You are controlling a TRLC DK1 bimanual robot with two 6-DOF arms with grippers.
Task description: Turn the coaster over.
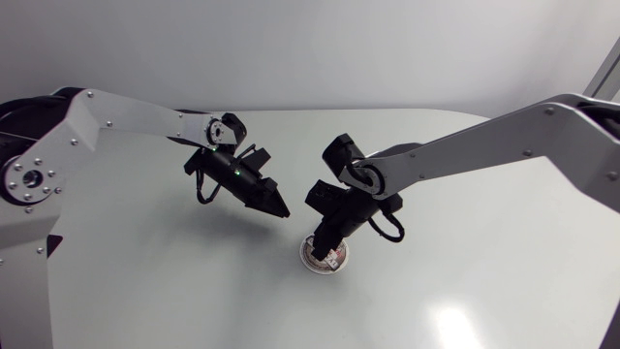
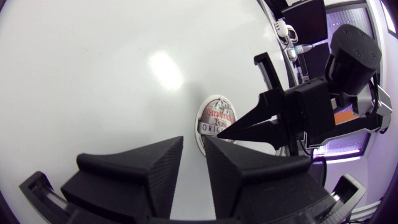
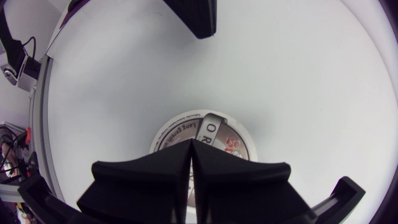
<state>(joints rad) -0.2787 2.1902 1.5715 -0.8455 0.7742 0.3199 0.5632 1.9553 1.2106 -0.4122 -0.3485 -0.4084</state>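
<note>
A round white cardboard coaster with dark and red print lies flat, printed face up, on the pale glossy worktop, near the middle of its front part. The right tool has its two black wedge fingers pressed together into one point, which sits at or just over the coaster's top face, pinching nothing. The left tool hangs close by, above the worktop and apart from the coaster, its fingers narrowly spread and empty. The coaster looks thin, light and fairly stiff, likely to skate on the smooth surface rather than lift. Lying flush, it offers no edge for a pinch from above. A sound hold would probably be across its thickness at the rim, once one side is tipped up or pinned by the other tool.
</note>
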